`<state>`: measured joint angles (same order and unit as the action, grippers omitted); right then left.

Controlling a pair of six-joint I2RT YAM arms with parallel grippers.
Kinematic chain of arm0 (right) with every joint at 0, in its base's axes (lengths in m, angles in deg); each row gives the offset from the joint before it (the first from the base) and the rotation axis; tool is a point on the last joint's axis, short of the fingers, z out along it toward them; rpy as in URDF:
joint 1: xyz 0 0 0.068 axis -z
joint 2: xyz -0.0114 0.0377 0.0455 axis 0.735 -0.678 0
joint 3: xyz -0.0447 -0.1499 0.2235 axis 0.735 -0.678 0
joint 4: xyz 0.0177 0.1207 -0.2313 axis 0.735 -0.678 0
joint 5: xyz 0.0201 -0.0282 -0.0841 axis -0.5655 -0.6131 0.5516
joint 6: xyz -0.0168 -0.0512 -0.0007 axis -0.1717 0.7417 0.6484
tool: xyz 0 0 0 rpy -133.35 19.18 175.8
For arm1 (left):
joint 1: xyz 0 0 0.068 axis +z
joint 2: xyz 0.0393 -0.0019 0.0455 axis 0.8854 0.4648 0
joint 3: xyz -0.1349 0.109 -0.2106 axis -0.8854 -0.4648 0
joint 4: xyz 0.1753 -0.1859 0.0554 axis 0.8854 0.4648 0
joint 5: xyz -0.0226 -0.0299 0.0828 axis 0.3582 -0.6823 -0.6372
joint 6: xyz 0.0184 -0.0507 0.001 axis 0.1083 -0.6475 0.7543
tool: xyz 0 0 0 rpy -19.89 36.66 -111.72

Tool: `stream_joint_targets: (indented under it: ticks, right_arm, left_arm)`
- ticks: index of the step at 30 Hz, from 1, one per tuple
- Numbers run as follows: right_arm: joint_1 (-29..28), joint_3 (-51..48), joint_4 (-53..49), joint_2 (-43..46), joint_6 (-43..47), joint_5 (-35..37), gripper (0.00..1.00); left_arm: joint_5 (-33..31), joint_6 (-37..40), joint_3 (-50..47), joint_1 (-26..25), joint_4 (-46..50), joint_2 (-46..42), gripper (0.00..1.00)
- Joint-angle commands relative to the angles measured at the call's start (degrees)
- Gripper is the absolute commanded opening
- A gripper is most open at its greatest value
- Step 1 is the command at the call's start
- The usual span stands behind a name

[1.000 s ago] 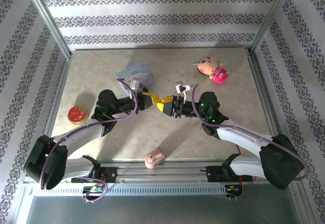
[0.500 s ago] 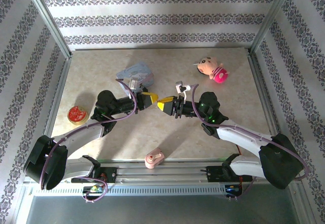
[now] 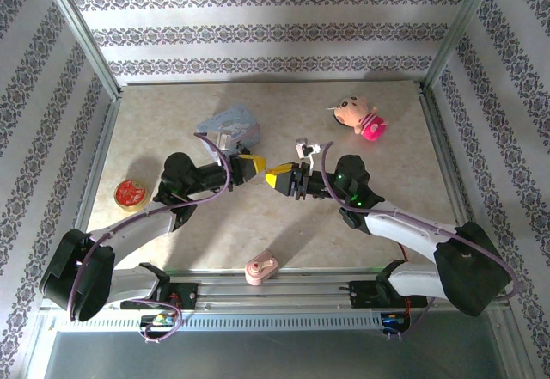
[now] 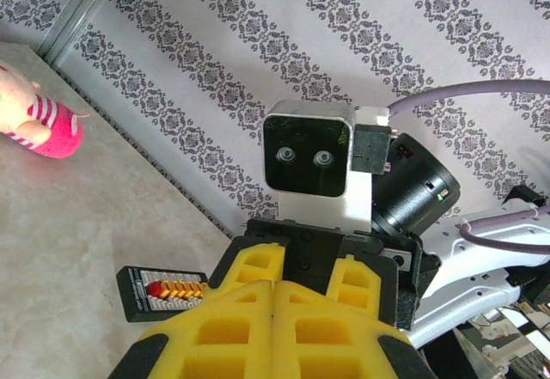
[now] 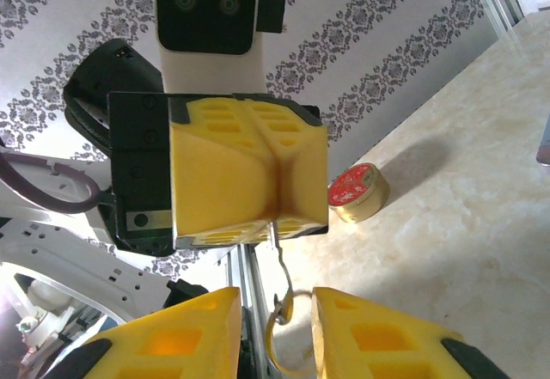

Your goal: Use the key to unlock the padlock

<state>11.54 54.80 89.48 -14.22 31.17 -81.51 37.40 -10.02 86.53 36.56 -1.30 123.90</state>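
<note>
Left claw and right claw nose to nose mid-table; blue tin close behind left claw.

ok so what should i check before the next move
1. left gripper shut: ok, fingers pressed together.
2. Something held in it: ok, a thin wire sticks out below its fingers.
3. right gripper open: ok, fingers apart.
4. Wire inside the right gripper's gap: ok in the right wrist view, touching neither finger.
5. Wire is the padlock's shackle or the key's ring: cannot tell.
6. Grippers lined up tip to tip: ok from the top.
</note>
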Motion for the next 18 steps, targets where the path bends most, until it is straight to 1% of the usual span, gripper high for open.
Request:
stream_joint_targets:
  ticks: [1, 11, 18]
  right_arm:
    - [-0.34, 0.88, 3.51, -0.56, -0.4, -0.86, 0.27]
    - [-0.4, 1.06, 3.82, -0.59, -0.23, -0.37, 0.28]
    - [-0.6, 1.41, 3.95, -1.01, -0.49, -0.8, 0.27]
  left_arm:
    - [0.07, -0.55, -0.39, 0.76, -3.59, -0.54, 0.0]
    - [0.1, -0.78, -0.48, 0.71, -3.7, -0.66, 0.0]
    - [0.07, -0.91, -0.48, 0.78, -3.8, -0.59, 0.0]
